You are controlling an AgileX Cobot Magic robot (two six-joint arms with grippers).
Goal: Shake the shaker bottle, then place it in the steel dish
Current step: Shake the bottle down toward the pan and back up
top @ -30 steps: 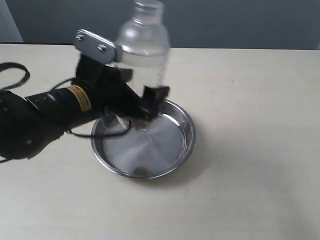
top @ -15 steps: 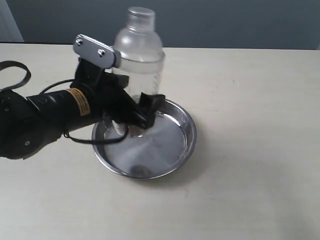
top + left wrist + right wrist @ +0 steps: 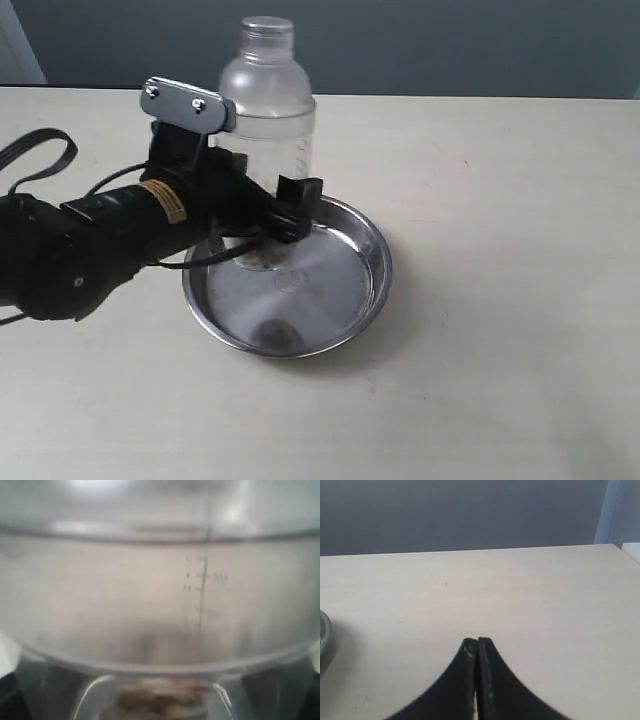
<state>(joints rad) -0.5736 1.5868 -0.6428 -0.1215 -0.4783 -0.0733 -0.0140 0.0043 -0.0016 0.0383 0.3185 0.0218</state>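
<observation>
Exterior view — left pincer (image 3: 265, 190) grips shaker bottle (image 3: 266, 100) over steel dish (image 3: 345, 292) — cable (image 3: 68, 150) behind.

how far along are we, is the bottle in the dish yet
Not done yet. The shaker bottle is held upright at the steel dish, lower than a second ago, and shaking is still going on. In hand: the left end effector is shut on it; whether the base touches the dish is unclear. Left: finish shaking, make sure the bottle is down in the dish, release and withdraw. The right end effector is shut, away from it.
</observation>
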